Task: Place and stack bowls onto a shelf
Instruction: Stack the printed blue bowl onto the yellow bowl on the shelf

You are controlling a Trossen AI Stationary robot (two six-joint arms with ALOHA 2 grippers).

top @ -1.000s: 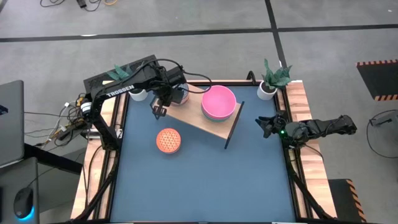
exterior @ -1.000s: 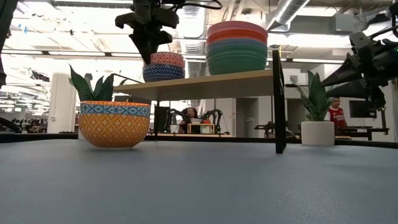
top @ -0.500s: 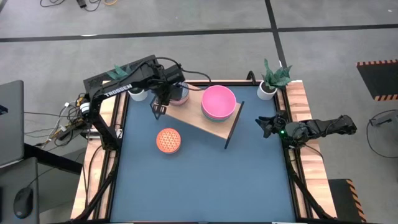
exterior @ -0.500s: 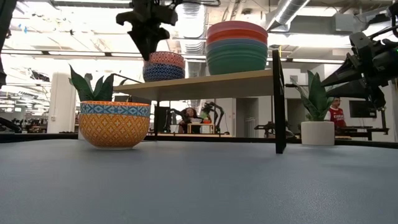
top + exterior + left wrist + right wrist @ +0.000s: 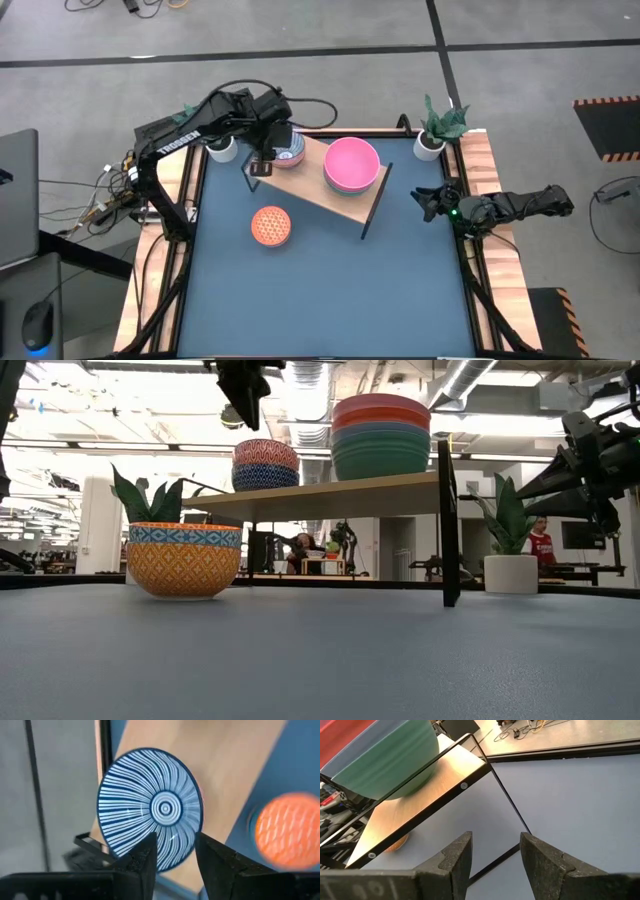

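left gripper (image 5: 243,400) is now lifting empty, fingers apart, above striped blue bowl (image 5: 289,150) on shelf (image 5: 318,187); potted plant (image 5: 221,148) sitting beside.

Only readable text: "TROSSEN" in white letters along the left arm (image 5: 185,137), on the link running from the table's left rail toward the shelf (image 5: 330,195), seen from above. Nothing legible on the bowls, the pots, or in the room beyond the shelf.
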